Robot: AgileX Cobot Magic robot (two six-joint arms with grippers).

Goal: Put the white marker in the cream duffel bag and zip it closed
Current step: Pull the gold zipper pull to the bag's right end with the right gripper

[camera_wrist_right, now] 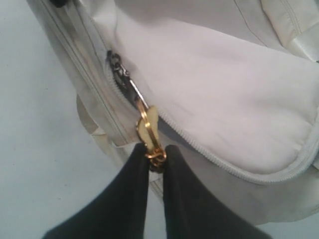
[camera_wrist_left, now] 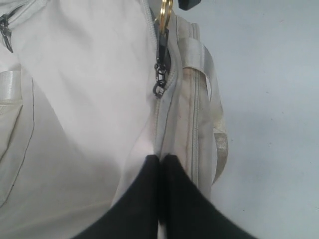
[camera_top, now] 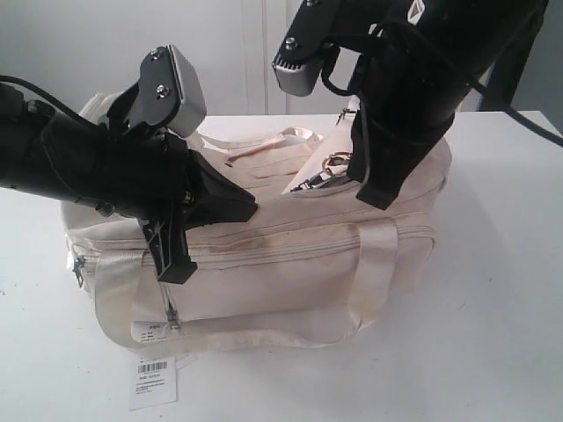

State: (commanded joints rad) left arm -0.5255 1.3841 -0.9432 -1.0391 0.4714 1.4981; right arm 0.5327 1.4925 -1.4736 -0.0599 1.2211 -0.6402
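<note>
The cream duffel bag (camera_top: 290,255) sits upright on the white table. My left gripper (camera_top: 249,209) is shut on the bag's top seam (camera_wrist_left: 160,149), a short way behind the zip slider (camera_wrist_left: 159,84). My right gripper (camera_top: 359,171) is shut on the gold ring of the zip pull (camera_wrist_right: 152,144), which trails from the slider (camera_wrist_right: 117,64). Between the left fingers and the slider the zip looks closed. Past the slider a fabric flap (camera_wrist_right: 224,99) stands lifted, with bare zip teeth along its edge. The white marker is out of view.
A white barcode tag (camera_top: 152,380) hangs off the bag's front left corner onto the table (camera_top: 493,334). Pale webbing handles (camera_top: 378,255) loop over the front side, across the front pocket zip (camera_top: 264,252). Both black arms reach over the bag from opposite sides.
</note>
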